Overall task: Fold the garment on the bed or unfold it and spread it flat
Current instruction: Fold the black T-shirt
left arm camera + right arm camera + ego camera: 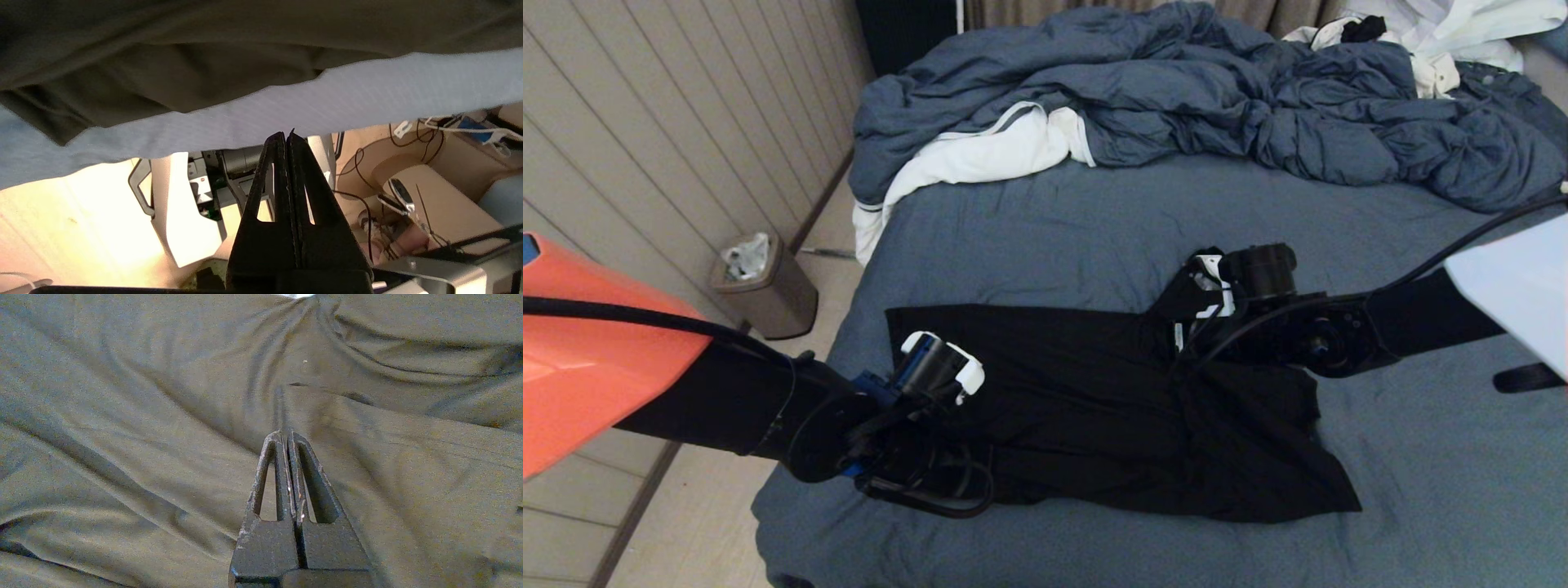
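The garment, a black T-shirt, lies as a long flat band across the near part of the bed, print hidden. My left gripper is at the shirt's left end, shut and empty, with its tips by the shirt's near edge. My right gripper hangs over the shirt's far right part, shut, with its tips down on the wrinkled black cloth. A thin crease runs away from the tips; I cannot tell whether any cloth is pinched.
A rumpled blue duvet with white lining fills the far half of the bed. White clothes sit at the far right. A brown bin stands on the floor to the left, by the panelled wall.
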You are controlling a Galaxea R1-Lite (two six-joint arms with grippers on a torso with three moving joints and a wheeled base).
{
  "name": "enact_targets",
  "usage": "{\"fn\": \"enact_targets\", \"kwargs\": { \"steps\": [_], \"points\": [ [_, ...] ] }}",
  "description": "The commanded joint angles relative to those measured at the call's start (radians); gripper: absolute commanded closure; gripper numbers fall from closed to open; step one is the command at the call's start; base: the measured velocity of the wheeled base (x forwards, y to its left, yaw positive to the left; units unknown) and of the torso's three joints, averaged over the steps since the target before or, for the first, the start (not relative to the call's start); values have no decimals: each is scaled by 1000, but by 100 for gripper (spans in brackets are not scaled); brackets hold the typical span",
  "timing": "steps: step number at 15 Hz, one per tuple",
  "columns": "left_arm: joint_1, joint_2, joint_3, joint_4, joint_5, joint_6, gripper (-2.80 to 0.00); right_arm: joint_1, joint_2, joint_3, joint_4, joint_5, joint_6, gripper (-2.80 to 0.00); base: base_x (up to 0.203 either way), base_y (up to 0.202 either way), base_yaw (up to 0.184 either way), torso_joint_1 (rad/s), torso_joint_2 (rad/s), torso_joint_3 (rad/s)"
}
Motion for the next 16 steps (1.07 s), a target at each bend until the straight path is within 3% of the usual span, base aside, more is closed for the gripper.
{"fn": "enact_targets", "kwargs": {
  "steps": [1, 6, 10, 16],
  "points": [
    [16, 17, 11, -10, -2, -2, 0, -2, 0, 0, -2, 1, -1, 0, 0, 0, 0, 0, 0, 0],
    [34, 106, -1, -88, 1, 36, 0, 0, 0, 4, -2, 1, -1, 0, 0, 0, 0, 0, 0, 0],
    [131, 170, -19, -151, 2, 75, 0, 1, 0, 5, -2, 2, -1, 0, 0, 0, 0, 0, 0, 0],
    [307, 169, -98, -185, 0, 78, 0, 4, 3, 11, -4, 2, 1, 0, 0, 0, 0, 0, 0, 0]
  ]
}}
